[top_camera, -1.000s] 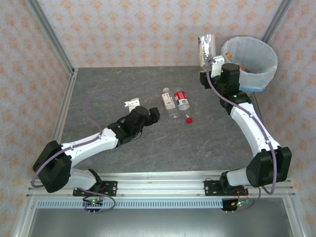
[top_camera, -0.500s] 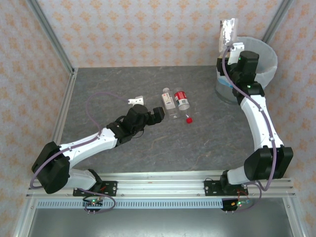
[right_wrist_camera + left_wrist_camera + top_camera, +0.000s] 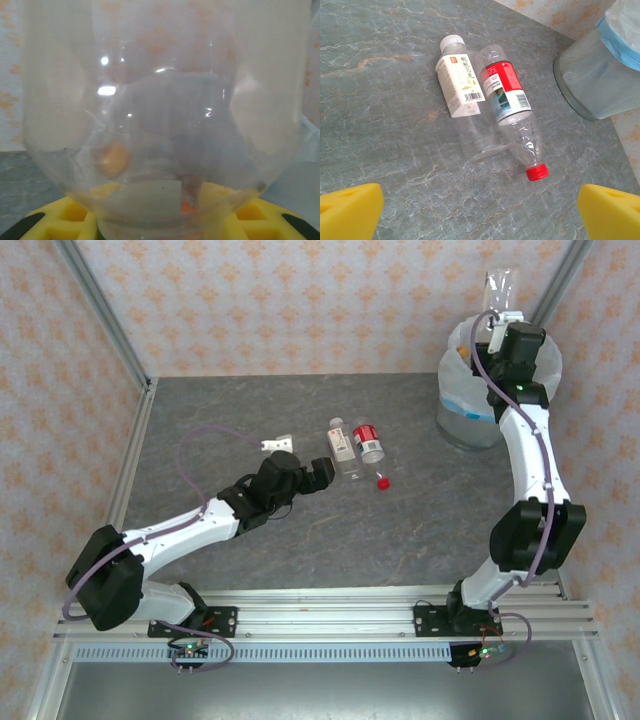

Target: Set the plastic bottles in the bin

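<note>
Loads of bare bench left of and in front of the bottles, so the left gripper, jaws spread wide, has open room around it. Catch: the white-label bottle and red-label bottle lie touching side by side, no gap for a finger between them. There's a bare strip between the red one and the bin. The bin mouth is crowded: the right gripper hangs over it clamping a clear bottle, with the walls close behind.

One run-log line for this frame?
right gripper: shut on clear bottle, raised by bin | left gripper: open, facing white-label bottle and red-label bottle lying on table
</note>
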Robot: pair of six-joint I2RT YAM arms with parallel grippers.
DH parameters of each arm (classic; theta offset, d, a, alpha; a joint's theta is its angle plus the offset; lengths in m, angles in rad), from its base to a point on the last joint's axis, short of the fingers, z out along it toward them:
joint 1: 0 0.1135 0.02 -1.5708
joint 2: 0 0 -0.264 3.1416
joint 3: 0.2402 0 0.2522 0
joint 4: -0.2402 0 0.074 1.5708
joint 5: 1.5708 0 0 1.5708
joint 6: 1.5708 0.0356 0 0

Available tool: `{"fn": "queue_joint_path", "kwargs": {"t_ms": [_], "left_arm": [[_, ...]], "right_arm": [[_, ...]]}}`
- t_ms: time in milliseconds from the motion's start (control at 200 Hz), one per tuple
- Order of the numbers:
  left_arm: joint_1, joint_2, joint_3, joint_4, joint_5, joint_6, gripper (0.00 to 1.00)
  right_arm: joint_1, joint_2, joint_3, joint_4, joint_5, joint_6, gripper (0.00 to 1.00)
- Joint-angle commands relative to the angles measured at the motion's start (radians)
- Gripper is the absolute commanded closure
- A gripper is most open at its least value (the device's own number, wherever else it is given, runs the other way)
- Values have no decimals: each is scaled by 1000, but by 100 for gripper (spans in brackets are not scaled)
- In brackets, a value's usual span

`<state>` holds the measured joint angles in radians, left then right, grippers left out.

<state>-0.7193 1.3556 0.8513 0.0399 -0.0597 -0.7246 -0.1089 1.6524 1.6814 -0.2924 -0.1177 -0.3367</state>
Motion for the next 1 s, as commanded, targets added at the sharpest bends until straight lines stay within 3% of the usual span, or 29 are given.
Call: {"fn": "queue_joint_path", "kwargs": {"t_ms": [0, 190, 455, 651, 836, 996], "left_arm": [[2, 19, 41, -15, -5, 5, 0], [1, 24, 46, -21, -6, 4, 0], [0, 35, 56, -28, -6, 5, 0], [1, 47, 62, -28, -5, 5, 0], [1, 56, 63, -25, 0, -2, 0], [1, 53, 50, -16, 0, -7, 0]], "right_arm": [[-8, 52, 59, -2, 118, -40, 91], [-16, 125, 116, 3, 226, -82, 88], [-56, 195, 178, -41, 246, -134, 81], [-78, 288, 311, -181, 255, -137, 58], [-78, 296, 340, -172, 278, -95, 25], [-79, 298, 374, -176, 351, -50, 18]]}}
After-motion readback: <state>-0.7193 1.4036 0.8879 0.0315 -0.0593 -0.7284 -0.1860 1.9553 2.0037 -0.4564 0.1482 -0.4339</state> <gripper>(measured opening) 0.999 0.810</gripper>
